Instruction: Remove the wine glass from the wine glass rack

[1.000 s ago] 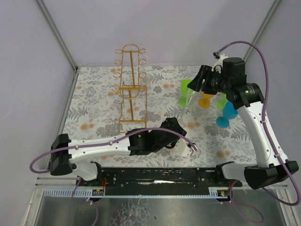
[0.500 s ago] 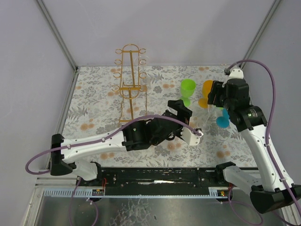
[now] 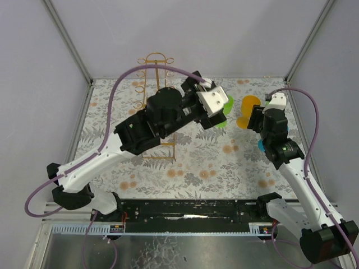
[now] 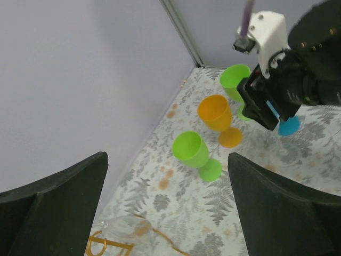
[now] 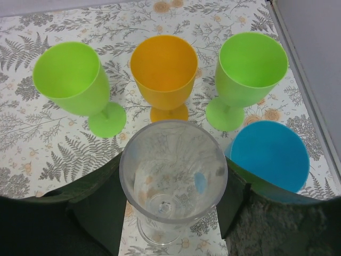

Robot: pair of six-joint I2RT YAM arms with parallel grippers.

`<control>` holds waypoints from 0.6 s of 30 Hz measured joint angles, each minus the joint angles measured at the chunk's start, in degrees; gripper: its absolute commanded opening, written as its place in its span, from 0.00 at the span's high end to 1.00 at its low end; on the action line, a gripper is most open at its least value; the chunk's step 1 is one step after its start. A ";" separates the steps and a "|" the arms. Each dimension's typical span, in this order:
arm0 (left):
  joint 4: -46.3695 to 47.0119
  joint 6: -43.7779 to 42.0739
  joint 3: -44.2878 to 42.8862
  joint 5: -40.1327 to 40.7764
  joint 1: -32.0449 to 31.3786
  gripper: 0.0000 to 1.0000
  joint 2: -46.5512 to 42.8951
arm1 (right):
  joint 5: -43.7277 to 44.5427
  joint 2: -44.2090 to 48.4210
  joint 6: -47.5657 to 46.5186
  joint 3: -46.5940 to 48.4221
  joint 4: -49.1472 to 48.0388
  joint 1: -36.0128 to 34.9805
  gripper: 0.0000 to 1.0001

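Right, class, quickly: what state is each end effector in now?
Left end effector: open, holding nothing.
Right end effector: closed on the clear wine glass.

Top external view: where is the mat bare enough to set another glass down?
Bare mat lies between the wine glass rack and the right arm, and left of the rack. Crowded: the far right corner, where coloured glasses stand beside the clear wine glass.

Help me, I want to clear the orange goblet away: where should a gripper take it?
Probably the bowl of the orange goblet, near the rim, from above: it stands upright, its stem is short and tucked under, and green goblets flank it.
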State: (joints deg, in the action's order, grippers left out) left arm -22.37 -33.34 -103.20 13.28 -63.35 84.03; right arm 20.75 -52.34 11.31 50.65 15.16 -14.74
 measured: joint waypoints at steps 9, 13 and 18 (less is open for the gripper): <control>-3.50 19.10 -3.10 -11.32 10.88 0.06 -0.24 | 1.14 -1.70 -3.69 -10.14 -13.70 -0.02 0.84; -4.68 26.60 -3.13 -16.15 15.19 0.05 -0.42 | 1.29 -2.32 -6.10 -14.21 -20.04 0.00 0.85; -5.01 33.86 -3.10 -21.49 19.02 0.06 -1.18 | 2.14 -3.80 -8.63 -17.33 -28.06 0.00 0.85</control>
State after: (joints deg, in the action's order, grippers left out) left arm -27.38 0.51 -106.30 -8.21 -44.34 82.85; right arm 22.90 -56.14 2.68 33.32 -12.91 -14.74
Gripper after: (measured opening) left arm 0.942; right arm 0.642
